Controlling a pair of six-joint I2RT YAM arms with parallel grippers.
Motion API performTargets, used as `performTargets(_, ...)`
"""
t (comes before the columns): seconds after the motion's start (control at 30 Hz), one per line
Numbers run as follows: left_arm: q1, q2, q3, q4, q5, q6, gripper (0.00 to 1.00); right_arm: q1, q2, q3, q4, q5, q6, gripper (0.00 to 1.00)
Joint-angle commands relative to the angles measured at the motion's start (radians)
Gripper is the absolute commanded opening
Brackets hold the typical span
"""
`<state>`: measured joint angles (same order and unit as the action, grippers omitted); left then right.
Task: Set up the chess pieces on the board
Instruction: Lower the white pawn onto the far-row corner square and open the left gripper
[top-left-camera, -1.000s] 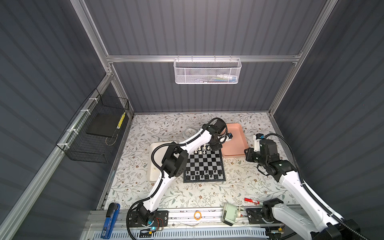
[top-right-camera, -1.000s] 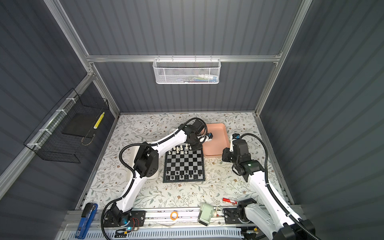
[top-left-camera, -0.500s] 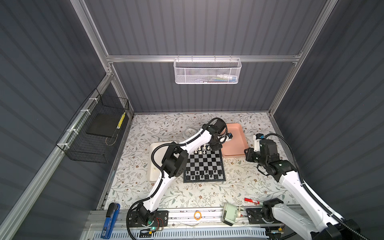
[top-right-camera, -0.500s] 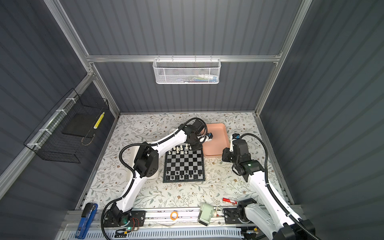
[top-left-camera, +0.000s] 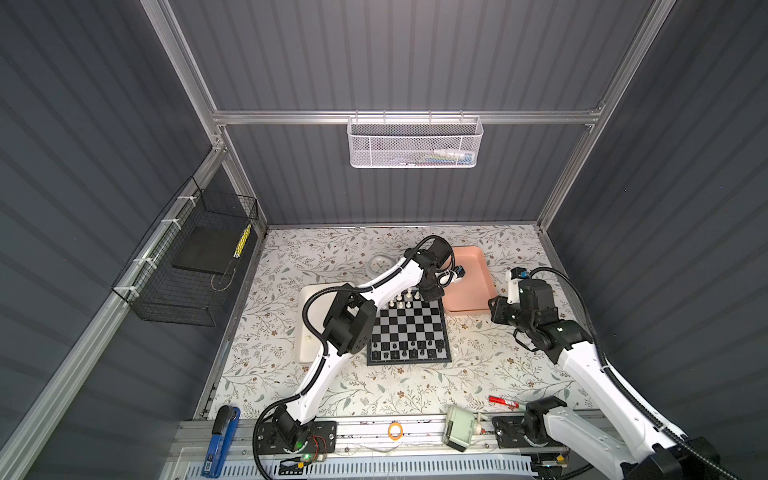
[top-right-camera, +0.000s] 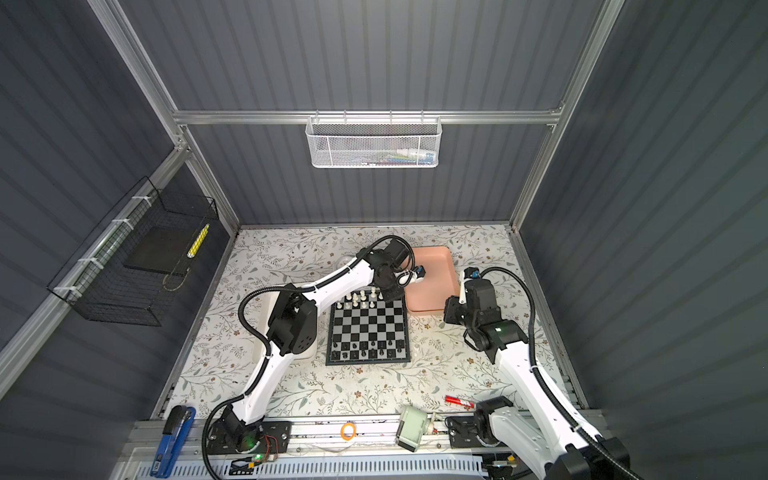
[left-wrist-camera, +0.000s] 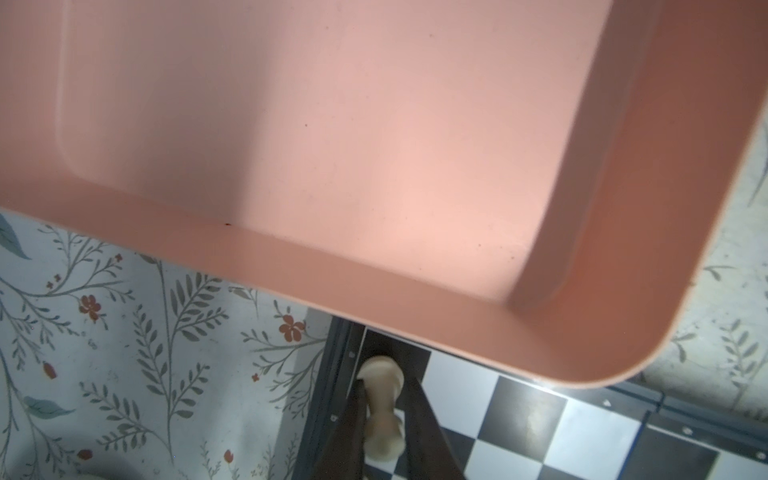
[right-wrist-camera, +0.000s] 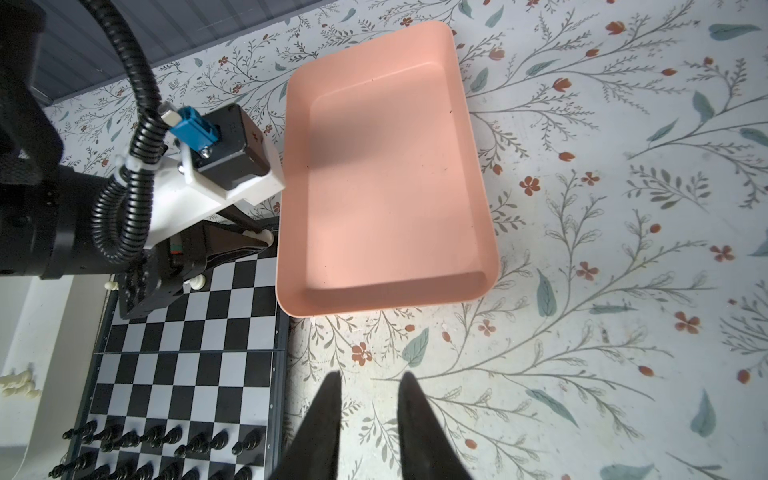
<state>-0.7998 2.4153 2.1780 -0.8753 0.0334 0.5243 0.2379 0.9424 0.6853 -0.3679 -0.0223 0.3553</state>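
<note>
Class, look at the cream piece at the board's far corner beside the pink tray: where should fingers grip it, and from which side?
Grip the cream piece at its narrow waist, from above: it stands upright, and the pink tray crowds one side. The left gripper brackets it that way.

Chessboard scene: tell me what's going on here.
The left gripper holds a cream-white chess piece between its fingers at the far corner of the board, beside the pink tray. Black pieces fill the near rows; a few white pieces stand on the far side. The right gripper hovers empty over the tablecloth.
</note>
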Motion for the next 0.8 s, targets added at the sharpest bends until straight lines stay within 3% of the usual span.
performTargets(0.0, -0.007, 0.039, 0.015, -0.030, 0.004, 0.018, 0.21, -0.003, 0.002, -0.013, -0.003, 0.003, -0.007, 0.27)
performTargets(0.57, -0.009, 0.044, 0.029, -0.035, 0.007, 0.017, 0.26, -0.003, 0.004, -0.013, 0.000, 0.004, -0.011, 0.27)
performTargets(0.77, -0.007, 0.043, 0.038, -0.034, 0.003, 0.017, 0.35, -0.005, 0.006, -0.012, 0.001, 0.005, -0.012, 0.27)
